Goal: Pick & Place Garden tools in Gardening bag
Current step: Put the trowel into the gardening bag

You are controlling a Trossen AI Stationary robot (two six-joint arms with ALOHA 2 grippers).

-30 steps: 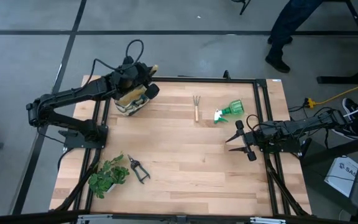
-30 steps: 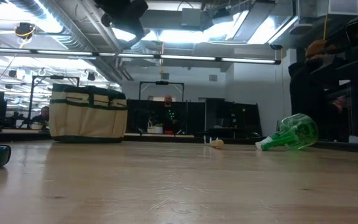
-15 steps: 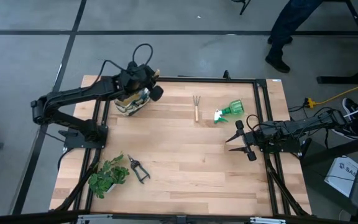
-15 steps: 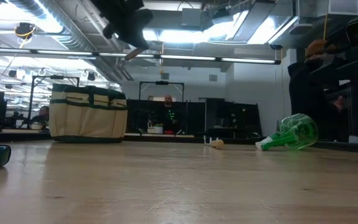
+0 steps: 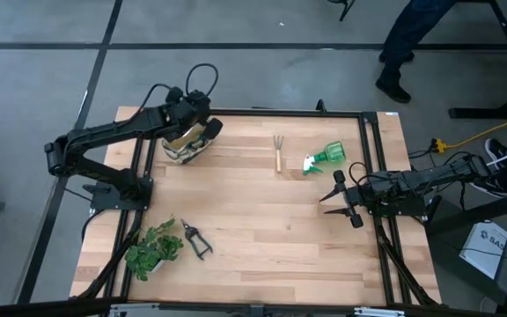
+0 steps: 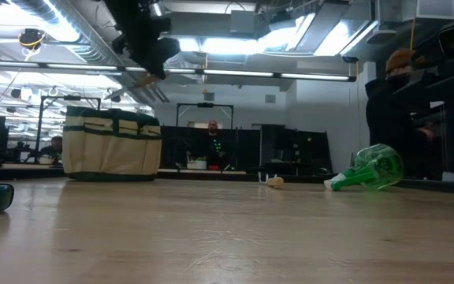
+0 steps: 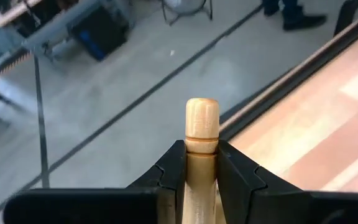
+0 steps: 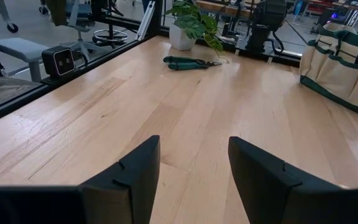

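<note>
left gripper (image 5: pixel 186 113) moved back over gardening bag (image 5: pixel 186 143), clamping trowel handle (image 7: pixel 202 134)

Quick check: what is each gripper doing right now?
Left gripper: closed on a wooden tool handle, above the gardening bag.
Right gripper: open, empty.

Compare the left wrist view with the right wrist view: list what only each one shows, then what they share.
Only the left wrist view: the left tool shut on a wooden handle, with grey floor beyond the table edge.

Only the right wrist view: the right tool open and empty over the table, the pruning shears, the leafy plant and the gardening bag.

Both: the light wooden table.
</note>
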